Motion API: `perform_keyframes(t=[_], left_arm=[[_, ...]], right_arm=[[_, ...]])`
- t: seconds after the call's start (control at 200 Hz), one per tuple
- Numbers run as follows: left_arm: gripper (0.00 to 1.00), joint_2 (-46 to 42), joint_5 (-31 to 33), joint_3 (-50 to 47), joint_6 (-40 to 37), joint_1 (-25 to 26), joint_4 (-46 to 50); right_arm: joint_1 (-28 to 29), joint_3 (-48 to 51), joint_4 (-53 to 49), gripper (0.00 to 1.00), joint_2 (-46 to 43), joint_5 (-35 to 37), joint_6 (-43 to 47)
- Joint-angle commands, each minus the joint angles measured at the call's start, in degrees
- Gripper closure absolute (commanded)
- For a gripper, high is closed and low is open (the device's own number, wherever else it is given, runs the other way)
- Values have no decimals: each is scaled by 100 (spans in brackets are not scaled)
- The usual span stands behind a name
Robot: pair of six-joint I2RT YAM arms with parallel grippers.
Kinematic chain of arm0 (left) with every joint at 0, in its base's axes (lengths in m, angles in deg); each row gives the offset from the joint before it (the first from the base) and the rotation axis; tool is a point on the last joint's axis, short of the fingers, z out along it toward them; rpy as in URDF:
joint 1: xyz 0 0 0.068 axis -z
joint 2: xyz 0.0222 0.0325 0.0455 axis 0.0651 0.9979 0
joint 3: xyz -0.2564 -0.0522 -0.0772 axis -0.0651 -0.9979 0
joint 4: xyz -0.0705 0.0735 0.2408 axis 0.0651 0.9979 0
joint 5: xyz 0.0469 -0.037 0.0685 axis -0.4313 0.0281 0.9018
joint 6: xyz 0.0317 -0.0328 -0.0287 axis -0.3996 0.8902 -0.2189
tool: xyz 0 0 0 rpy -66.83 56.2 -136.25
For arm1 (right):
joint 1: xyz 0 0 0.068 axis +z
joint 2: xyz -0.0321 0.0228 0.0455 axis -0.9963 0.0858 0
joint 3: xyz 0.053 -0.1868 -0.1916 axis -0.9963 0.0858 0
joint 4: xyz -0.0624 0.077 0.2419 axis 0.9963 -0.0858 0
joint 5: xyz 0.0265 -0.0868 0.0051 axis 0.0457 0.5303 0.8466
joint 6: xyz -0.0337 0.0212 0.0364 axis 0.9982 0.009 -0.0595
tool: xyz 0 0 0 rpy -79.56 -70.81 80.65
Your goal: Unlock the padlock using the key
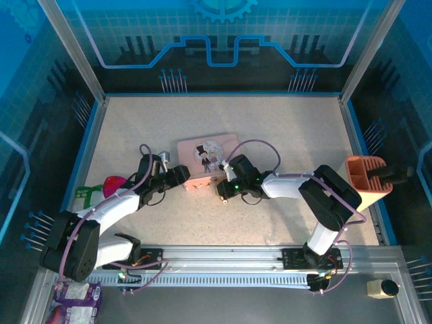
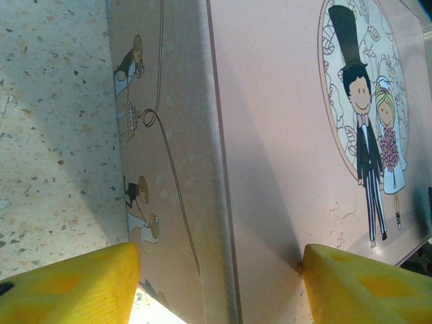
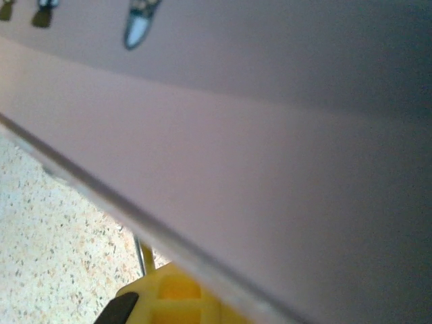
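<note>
Left wrist: my left gripper (image 2: 219, 277) gapes astride the pink rectangular cartoon-printed tin's (image 2: 270, 135) edge, with open speckled tabletop (image 2: 54, 135) at frame left. I cannot tell my right gripper's grip.

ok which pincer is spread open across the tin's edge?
The left pincer: its yellow fingers sit wide apart, either side of the lid edge of the pink tin. The right pincer, at the tin's near-right corner, has an opening I cannot judge.

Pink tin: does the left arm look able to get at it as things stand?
Probably yes. The left gripper is open and right up against the pink tin, its yellow fingers straddling the lid's edge, and nothing lies between them and the tin.
</note>
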Motion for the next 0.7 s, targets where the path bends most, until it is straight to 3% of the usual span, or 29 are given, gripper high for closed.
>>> perform_keyframes(t=[0.0,0.275,0.69], left_arm=[[35,83,62,29,164,-50,-70],[35,3,100,96,219,59,67],[35,-64,294,167,376,610,99]], right_arm=[[206,69,-148,100,-144,868,-837],[627,723,656,100,-729,1917,-2262],[696,1291,1635,100,-1145,2547,-3002]])
